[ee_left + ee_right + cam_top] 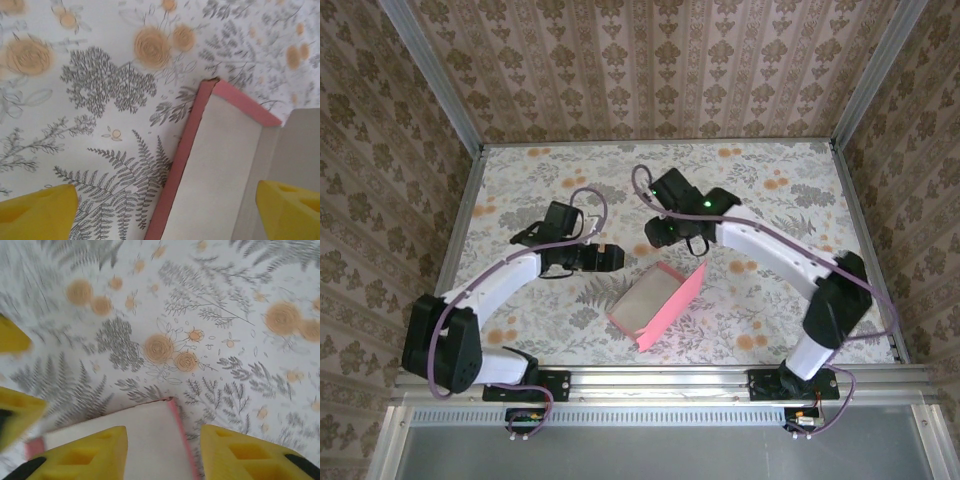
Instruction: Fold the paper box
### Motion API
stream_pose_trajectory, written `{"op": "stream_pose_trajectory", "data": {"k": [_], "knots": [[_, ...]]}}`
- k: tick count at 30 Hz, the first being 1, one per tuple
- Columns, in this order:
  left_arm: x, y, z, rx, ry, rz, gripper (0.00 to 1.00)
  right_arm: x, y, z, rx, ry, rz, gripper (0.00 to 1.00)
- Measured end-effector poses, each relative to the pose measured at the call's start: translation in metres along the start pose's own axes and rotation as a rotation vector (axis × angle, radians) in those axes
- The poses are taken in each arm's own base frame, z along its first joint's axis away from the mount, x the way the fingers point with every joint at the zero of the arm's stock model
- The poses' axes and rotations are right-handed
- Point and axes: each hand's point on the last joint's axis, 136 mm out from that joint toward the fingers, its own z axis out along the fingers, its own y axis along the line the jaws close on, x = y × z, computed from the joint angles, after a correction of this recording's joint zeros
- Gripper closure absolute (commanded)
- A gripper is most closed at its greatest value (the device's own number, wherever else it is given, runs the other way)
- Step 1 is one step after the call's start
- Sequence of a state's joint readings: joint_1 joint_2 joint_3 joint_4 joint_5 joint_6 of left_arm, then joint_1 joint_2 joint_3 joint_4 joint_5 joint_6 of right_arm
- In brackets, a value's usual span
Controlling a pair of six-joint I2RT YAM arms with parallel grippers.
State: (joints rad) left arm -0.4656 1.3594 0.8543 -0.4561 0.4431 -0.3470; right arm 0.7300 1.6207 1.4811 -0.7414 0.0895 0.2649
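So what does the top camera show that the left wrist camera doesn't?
Top view: the white left arm and right arm, patterned walls, and the whole thin pink card box with one flap raised. Left wrist view: a close look at the box's corner, pale off-white inside, between its yellow fingertips. Both: that box on the floral-print table.

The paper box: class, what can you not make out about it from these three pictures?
- Top external: the paper box is too small to show its tabs and creases.
- Left wrist: the bottom and right edges cut it off. A finger of the left gripper covers one part.
- Right wrist: fingers of the right gripper hide part of it, and the picture's left side is blurred.
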Motion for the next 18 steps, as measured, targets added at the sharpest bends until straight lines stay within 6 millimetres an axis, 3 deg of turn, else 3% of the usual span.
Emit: {"op": "stream_pose_trajectory", "data": {"k": [4, 8, 12, 18], "knots": [[0.023, -0.001, 0.021, -0.035, 0.084, 0.018, 0.08, 0.007, -0.001, -0.039, 0.009, -0.095, 0.146, 0.39], [0.033, -0.003, 0.031, -0.07, 0.12, 0.047, 0.08, 0.026, -0.008, -0.063, 0.019, -0.126, 0.256, 0.34], [0.039, -0.001, 0.039, -0.096, 0.143, 0.058, 0.08, 0.046, -0.014, -0.071, 0.031, -0.106, 0.337, 0.31], [0.046, 0.003, 0.05, -0.116, 0.178, 0.06, 0.09, 0.075, -0.007, -0.064, 0.05, -0.022, 0.396, 0.3]]}}
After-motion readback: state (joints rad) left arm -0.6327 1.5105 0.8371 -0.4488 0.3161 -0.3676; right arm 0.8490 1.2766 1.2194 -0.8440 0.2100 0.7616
